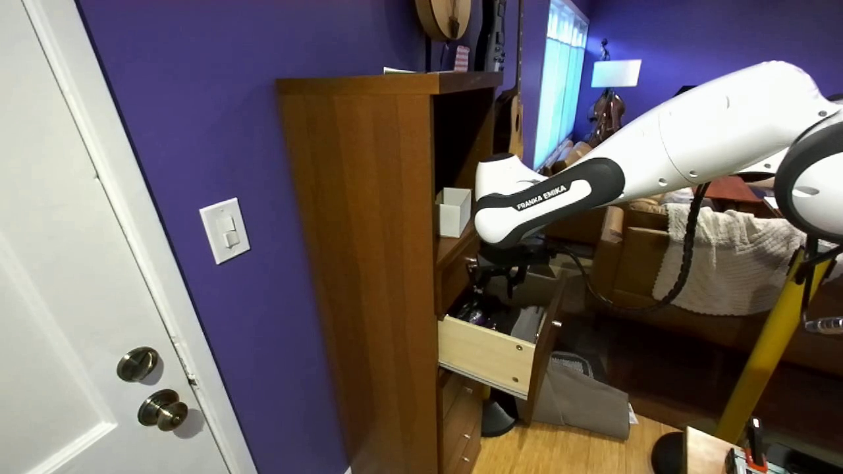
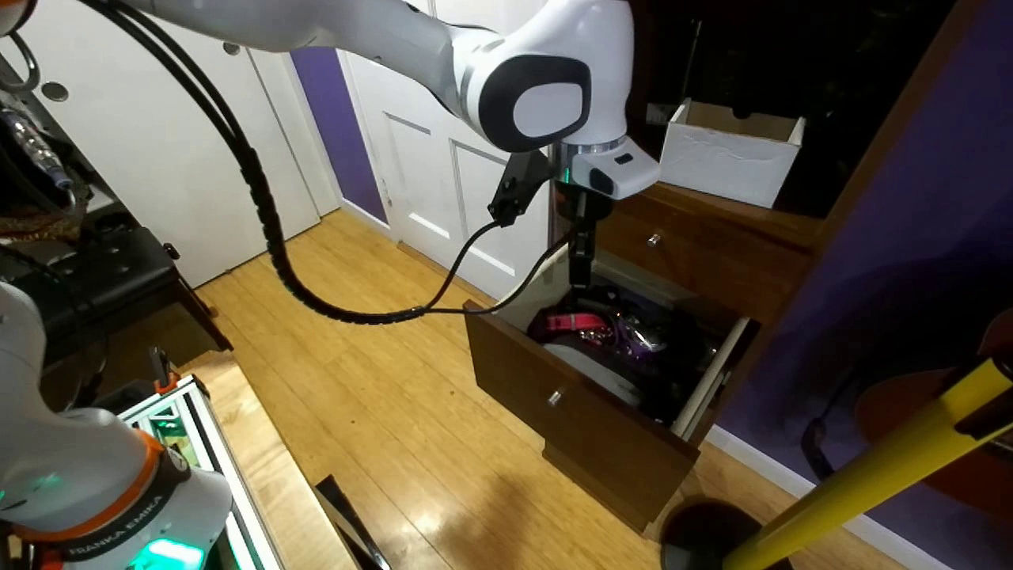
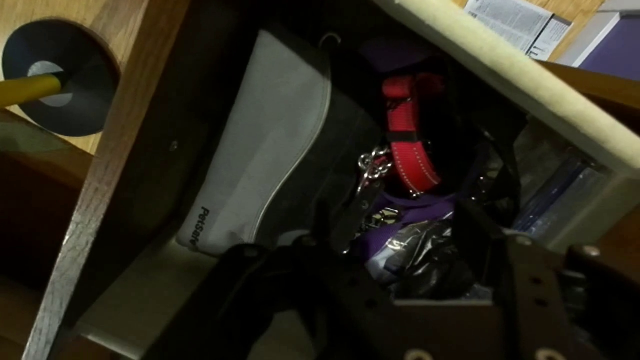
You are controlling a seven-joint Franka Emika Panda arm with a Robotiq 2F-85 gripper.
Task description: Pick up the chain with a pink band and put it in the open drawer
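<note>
The gripper (image 3: 392, 217) is held over the open drawer (image 2: 601, 431) with its jaws standing well apart, while inside this drawer the chain with the pink band (image 3: 405, 155) can be seen lying near a grey pouch (image 3: 270, 120) marked "PetSafe".

The chain (image 3: 374, 165) lies inside the drawer (image 2: 586, 419), its silver links slack and bunched in a small heap; whether they join the band (image 3: 411, 145) just beside them cannot be made out. The band, red in the wrist view and pinker in an exterior view, bends in a curve, with pale stitching along its lower stretch and a dark piece across its middle. It sits toward one of the pale side walls. The drawer stands pulled out, its brown front bearing a small, shiny knob.
</note>
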